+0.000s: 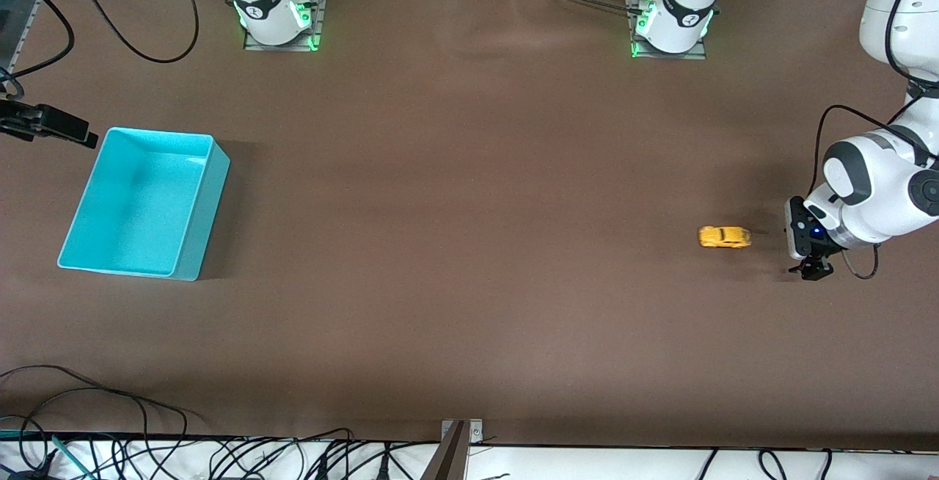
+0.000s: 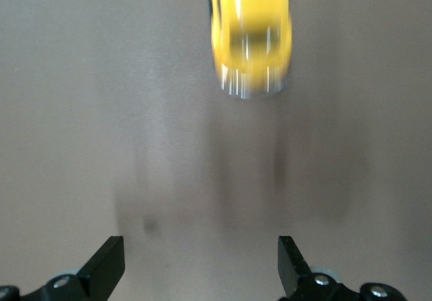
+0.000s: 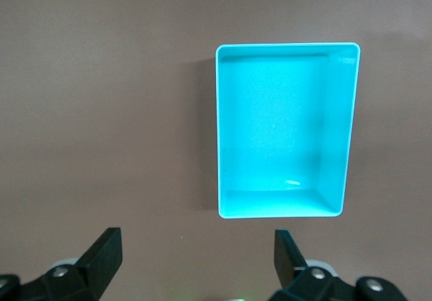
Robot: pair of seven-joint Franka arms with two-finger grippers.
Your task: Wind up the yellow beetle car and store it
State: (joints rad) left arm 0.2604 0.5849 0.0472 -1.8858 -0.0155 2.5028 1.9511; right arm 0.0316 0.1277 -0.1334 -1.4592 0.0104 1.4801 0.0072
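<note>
The yellow beetle car [image 1: 725, 236] stands on the brown table toward the left arm's end. In the left wrist view it [image 2: 251, 38] looks streaked and lies ahead of the fingers, outside them. My left gripper [image 1: 810, 268] is low over the table beside the car, a short gap away; it is open and empty [image 2: 201, 254]. The turquoise bin [image 1: 143, 201] stands empty toward the right arm's end. My right gripper [image 3: 196, 247] is open and empty, high above the table, with the bin [image 3: 287, 131] ahead of it; it shows at the left edge of the front view.
The two arm bases [image 1: 277, 10] [image 1: 673, 17] stand along the table's edge farthest from the front camera. My black right gripper [image 1: 48, 126] juts in beside the bin at the right arm's end. Cables [image 1: 110, 421] lie along the nearest edge.
</note>
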